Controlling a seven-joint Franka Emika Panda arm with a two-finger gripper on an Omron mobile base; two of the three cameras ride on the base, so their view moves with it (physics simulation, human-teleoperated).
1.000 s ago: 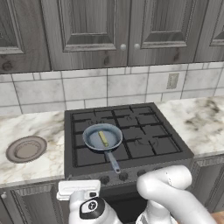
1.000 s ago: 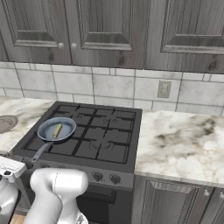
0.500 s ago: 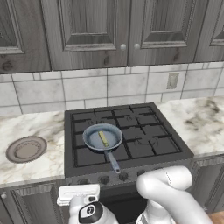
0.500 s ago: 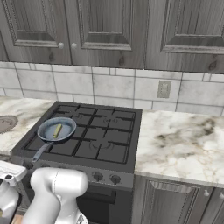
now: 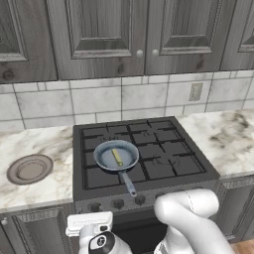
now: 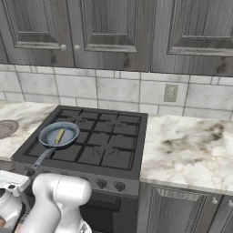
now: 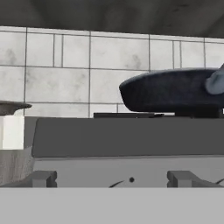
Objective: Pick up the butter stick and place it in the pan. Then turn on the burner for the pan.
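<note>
The grey-blue pan point(image 5: 105, 158) sits on the stove's front-left burner, its handle pointing toward the front edge. The pale-yellow butter stick point(image 5: 117, 157) lies flat inside it; from the right the butter stick point(image 6: 59, 136) also shows in the pan point(image 6: 69, 132). My gripper point(image 5: 89, 221) hangs low in front of the stove, left of the pan handle, level with the control panel. In the hand view my gripper point(image 7: 113, 179) is open, fingertips wide apart with nothing between them, facing the stove front, and the pan point(image 7: 170, 92) rises at upper right.
A round brown plate point(image 5: 30, 168) rests on the marble counter left of the stove. Several knobs point(image 5: 117, 203) line the stove's front panel point(image 7: 127, 138). My white arm fills the lower right of the left base view. More counter point(image 6: 191, 150) stretches to the stove's right.
My hand has sunk slightly in front of the stove, still open. Pan and butter stick have not moved.
</note>
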